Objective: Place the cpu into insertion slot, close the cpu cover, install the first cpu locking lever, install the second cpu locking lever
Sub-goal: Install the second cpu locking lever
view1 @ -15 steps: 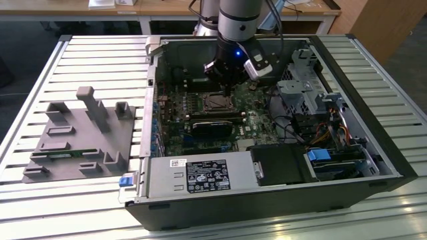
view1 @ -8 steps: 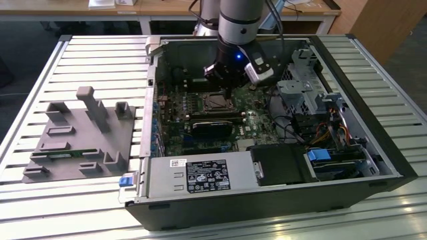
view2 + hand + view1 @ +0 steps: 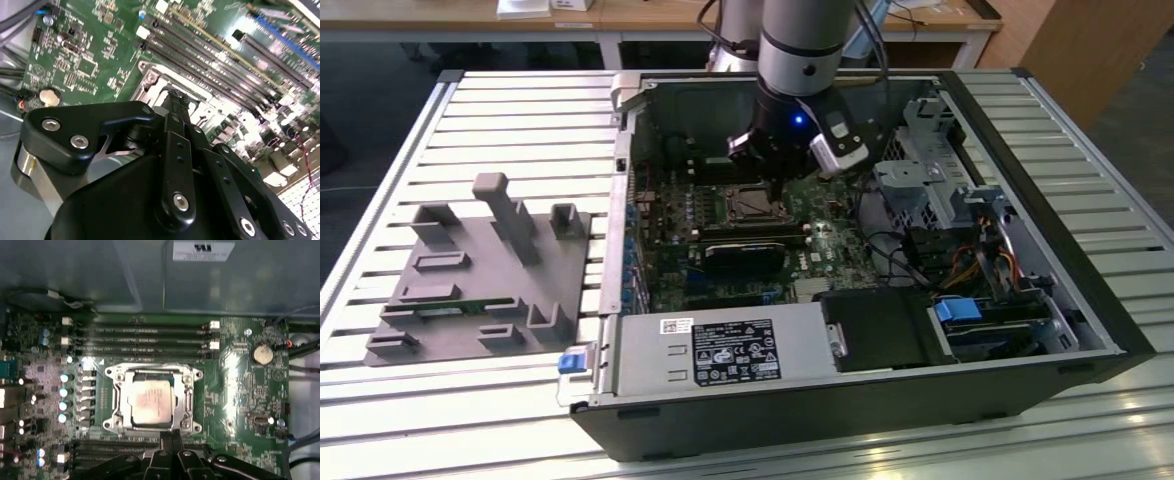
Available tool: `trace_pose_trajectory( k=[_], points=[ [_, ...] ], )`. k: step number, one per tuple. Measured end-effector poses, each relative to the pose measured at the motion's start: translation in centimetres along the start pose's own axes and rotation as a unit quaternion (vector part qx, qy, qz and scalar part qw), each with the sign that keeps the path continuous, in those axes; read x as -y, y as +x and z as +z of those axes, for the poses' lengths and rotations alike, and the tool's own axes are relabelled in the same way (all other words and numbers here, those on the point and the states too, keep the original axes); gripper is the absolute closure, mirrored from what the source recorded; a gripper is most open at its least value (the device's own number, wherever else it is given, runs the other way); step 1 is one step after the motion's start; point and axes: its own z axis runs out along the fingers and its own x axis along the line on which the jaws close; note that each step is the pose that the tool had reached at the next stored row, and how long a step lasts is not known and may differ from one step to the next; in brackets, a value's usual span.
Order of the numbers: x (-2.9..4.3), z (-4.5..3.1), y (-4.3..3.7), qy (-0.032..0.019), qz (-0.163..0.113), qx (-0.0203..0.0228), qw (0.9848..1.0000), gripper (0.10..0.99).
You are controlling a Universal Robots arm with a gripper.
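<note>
First wrist view: cpu (image 3: 150, 401) seated in insertion slot (image 3: 187, 402), cpu cover (image 3: 152, 374) closed down around it, just ahead of fingertips. Gripper (image 3: 172, 436) fingers pressed together, gripping nothing, tips at socket's near edge. Exterior view: gripper (image 3: 775, 185) low over green board (image 3: 821, 240).

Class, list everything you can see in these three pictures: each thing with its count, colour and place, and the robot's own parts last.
computer case: one, black, open, lying on the slatted table.
slatted table: one, white, under the case.
fixture block: one, grey, on the table at the exterior view's left.
circuit board: one, green, inside the case.
memory slots: several, black, beside the socket.
insertion slot: one, silvery rim, mid-board.
cpu: one, silver-grey, seated in the slot.
coin battery: one, silver, on the board.
arm: one, grey, above the case.
gripper: one, black, at the socket's edge.
</note>
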Motion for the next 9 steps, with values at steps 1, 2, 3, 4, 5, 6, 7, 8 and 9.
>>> trace_pose_trajectory(
  k=[1, 2, 3, 4, 5, 6, 7, 8, 9],
  points=[
    [0.08, 0.04, 0.0, -0.0038, 0.0, -0.0004, 1.0, 0.98],
    [0.18, 0.09, 0.0, -0.0052, 0.0, -0.0005, 1.0, 0.98],
    [0.32, 0.14, 0.0, -0.0054, 0.0, -0.0005, 1.0, 0.98],
    [0.44, 0.17, 0.0, -0.0055, 0.0, -0.0006, 1.0, 0.98],
    [0.56, 0.18, 0.0, -0.0055, 0.0, -0.0006, 1.0, 0.98],
    [0.66, 0.18, 0.0, -0.0055, 0.0, -0.0006, 1.0, 0.98],
    [0.73, 0.19, 0.0, -0.0055, 0.0, -0.0006, 1.0, 0.98],
    [0.8, 0.19, 0.03, -0.0054, 0.0, -0.0006, 1.0, 0.98],
    [0.86, 0.2, 0.11, -0.0054, 0.0, -0.0006, 1.0, 0.98]
  ],
)
